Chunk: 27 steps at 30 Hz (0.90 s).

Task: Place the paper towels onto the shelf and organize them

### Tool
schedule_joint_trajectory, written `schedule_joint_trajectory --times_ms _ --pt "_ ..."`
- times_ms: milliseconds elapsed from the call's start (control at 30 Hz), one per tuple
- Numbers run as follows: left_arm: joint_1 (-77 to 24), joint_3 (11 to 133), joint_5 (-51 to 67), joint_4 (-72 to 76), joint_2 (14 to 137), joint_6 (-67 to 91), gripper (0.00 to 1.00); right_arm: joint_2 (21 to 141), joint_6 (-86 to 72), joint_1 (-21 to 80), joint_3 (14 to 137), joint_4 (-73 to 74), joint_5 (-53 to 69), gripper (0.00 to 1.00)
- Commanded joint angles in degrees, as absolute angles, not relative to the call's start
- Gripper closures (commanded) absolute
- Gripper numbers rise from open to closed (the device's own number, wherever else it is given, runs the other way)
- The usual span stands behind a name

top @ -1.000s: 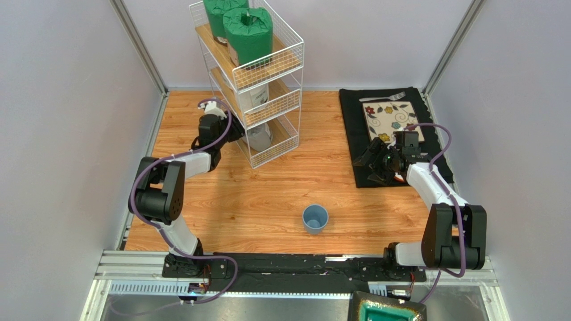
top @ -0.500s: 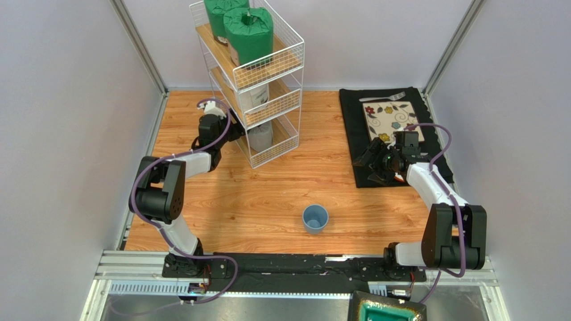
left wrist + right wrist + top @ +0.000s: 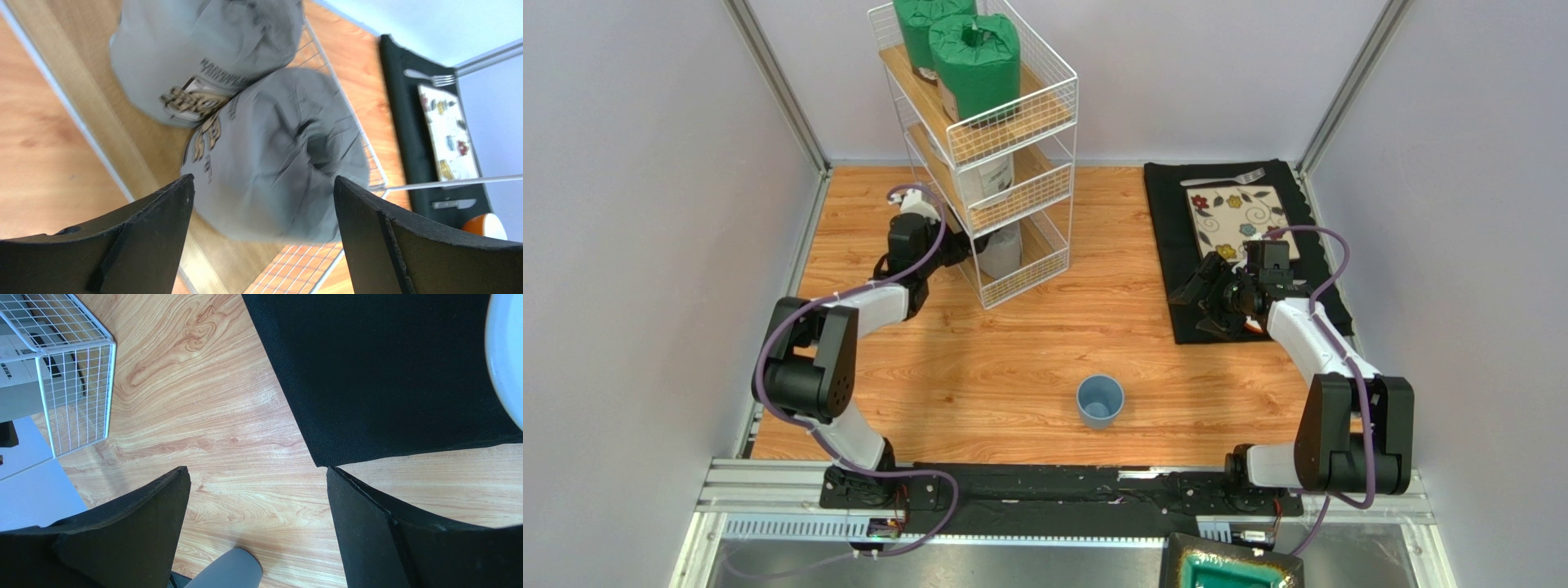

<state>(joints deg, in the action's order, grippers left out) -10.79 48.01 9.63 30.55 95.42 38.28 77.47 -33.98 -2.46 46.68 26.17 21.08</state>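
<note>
Grey rolls (image 3: 276, 153) lie touching each other on the bottom tier of the shelf (image 3: 1044, 104). My left gripper (image 3: 264, 187) is at that tier, its jaws spread wide on either side of the nearer one and not closed on it. On the top tier I see two green rolls (image 3: 977, 61), and a white roll (image 3: 995, 178) sits on the middle tier. My right gripper (image 3: 258, 474) hangs released and empty over the edge of the mat (image 3: 380, 367).
</note>
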Motion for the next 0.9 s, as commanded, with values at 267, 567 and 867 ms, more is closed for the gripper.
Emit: schedule_joint_trajectory --times_ms 267,567,867 --pt "-7.1 38.2 8.3 40.2 81.1 41.9 0.07 76.3 -33.3 -2.9 48.9 26.4 20.9 0.14" --pt "-4.9 33.1 10.9 44.7 77.9 45.4 0.06 76.1 -33.4 -2.9 49.0 26.5 20.9 0.14" --pt "-4.7 28.7 3.4 23.9 62.4 35.2 0.06 77.3 -33.4 -2.9 49.3 26.0 21.1 0.14"
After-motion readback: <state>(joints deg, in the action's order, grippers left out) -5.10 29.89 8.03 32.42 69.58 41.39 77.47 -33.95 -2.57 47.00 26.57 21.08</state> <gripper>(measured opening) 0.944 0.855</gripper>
